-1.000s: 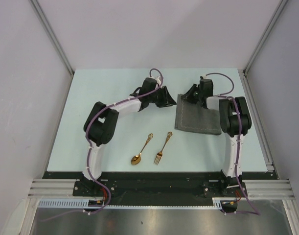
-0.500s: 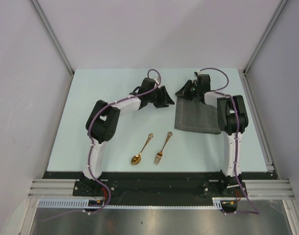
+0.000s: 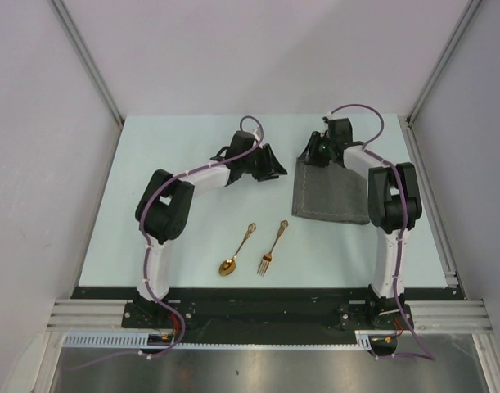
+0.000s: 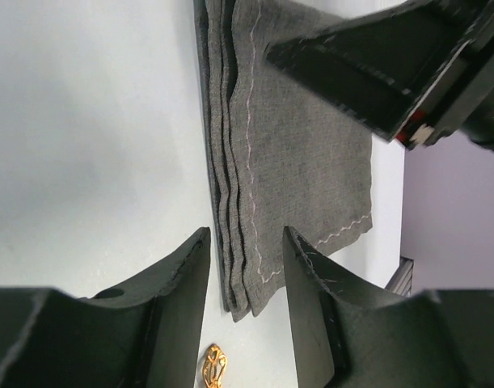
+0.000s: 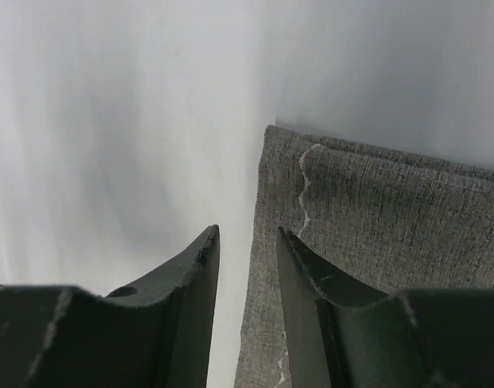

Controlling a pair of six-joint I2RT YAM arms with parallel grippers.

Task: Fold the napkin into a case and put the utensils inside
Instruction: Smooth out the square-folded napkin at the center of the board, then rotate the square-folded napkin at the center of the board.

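Note:
The napkin (image 3: 331, 196) lies flat as a folded dark grey rectangle, right of the table's middle. In the left wrist view its stacked layers (image 4: 303, 153) show along one edge. My left gripper (image 3: 276, 170) hovers just left of the napkin's far left corner, open (image 4: 245, 234) and holding nothing. My right gripper (image 3: 311, 155) is over that far left corner, open (image 5: 247, 233), with the cloth edge (image 5: 376, 218) lying below its fingers. The gold spoon (image 3: 236, 252) and gold fork (image 3: 272, 248) lie side by side nearer the front, apart from the cloth.
A gold handle tip (image 4: 212, 365) shows just past the napkin's near corner. The table's raised rail (image 3: 434, 213) runs close along the right side behind the right arm. Grey walls close in the left, back and right.
My right gripper has opened and risen a little over the far left corner of the napkin. The left gripper has drawn slightly away to the left. The utensils have not moved.

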